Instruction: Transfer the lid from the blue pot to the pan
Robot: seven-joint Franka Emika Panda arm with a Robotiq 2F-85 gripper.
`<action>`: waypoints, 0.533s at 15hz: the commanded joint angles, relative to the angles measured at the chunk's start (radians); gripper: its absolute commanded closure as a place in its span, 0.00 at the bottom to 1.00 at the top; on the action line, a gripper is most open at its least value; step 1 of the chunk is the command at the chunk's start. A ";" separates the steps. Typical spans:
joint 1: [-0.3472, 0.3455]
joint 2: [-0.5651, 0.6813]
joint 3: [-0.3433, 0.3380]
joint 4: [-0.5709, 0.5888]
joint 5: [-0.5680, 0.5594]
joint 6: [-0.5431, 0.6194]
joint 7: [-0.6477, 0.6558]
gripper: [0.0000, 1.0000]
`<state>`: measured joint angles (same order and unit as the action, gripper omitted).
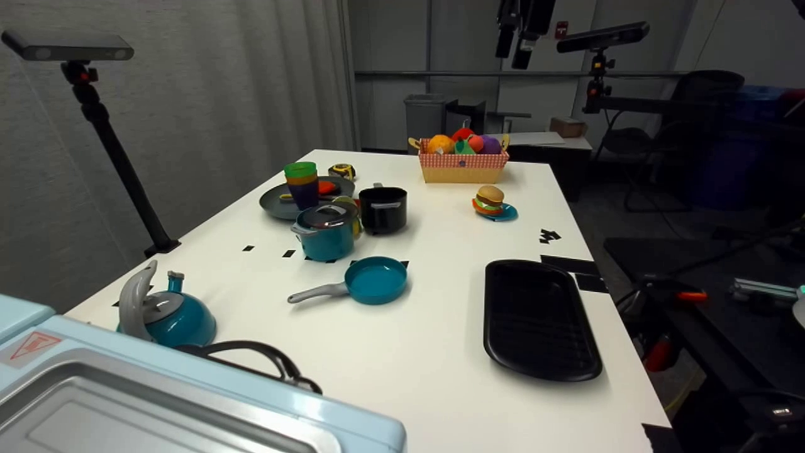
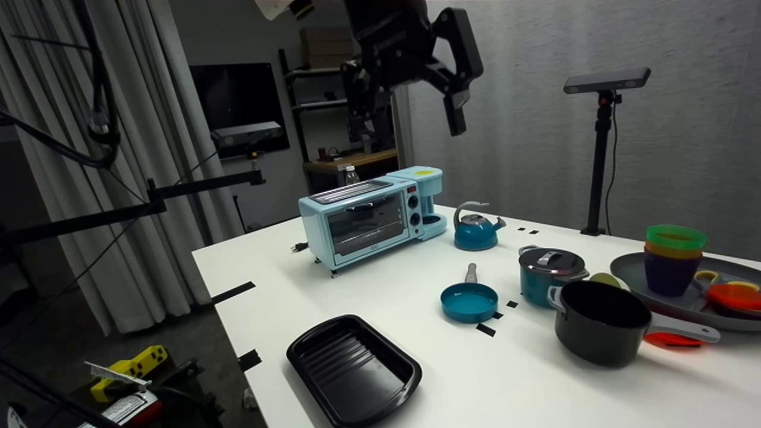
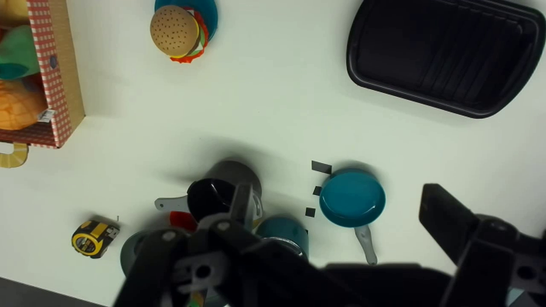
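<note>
We find the dark lid sitting on the blue pot, apparently level on its rim, while the pan stands uncovered near it on the bench. The fingers are spread wide, well above the bench, with nothing between them. We judge the lid light and stiff, and its glossy top looks likely to slip under a loose or slanted squeeze. The best hold, we think, is the grey lid handle, the raised grip at the middle: we would come straight down and pinch across its narrow width, leaving the smooth edge alone. Caught off centre, the lid could tilt or swing as it lifts. The black pot just beside the blue one leaves little room on that side.
</note>
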<state>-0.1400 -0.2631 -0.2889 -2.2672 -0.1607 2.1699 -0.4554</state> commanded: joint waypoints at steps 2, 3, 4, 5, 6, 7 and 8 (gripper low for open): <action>-0.012 0.001 0.011 0.002 0.004 -0.002 -0.003 0.00; -0.012 0.001 0.011 0.002 0.004 -0.002 -0.003 0.00; -0.012 0.001 0.011 0.002 0.004 -0.002 -0.003 0.00; -0.012 0.001 0.011 0.002 0.004 -0.002 -0.003 0.00; -0.012 0.001 0.011 0.002 0.004 -0.002 -0.003 0.00; -0.006 0.009 0.013 0.006 0.004 -0.008 -0.019 0.00; 0.000 0.018 0.022 0.007 -0.006 -0.007 -0.023 0.00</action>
<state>-0.1400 -0.2624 -0.2866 -2.2688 -0.1608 2.1698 -0.4551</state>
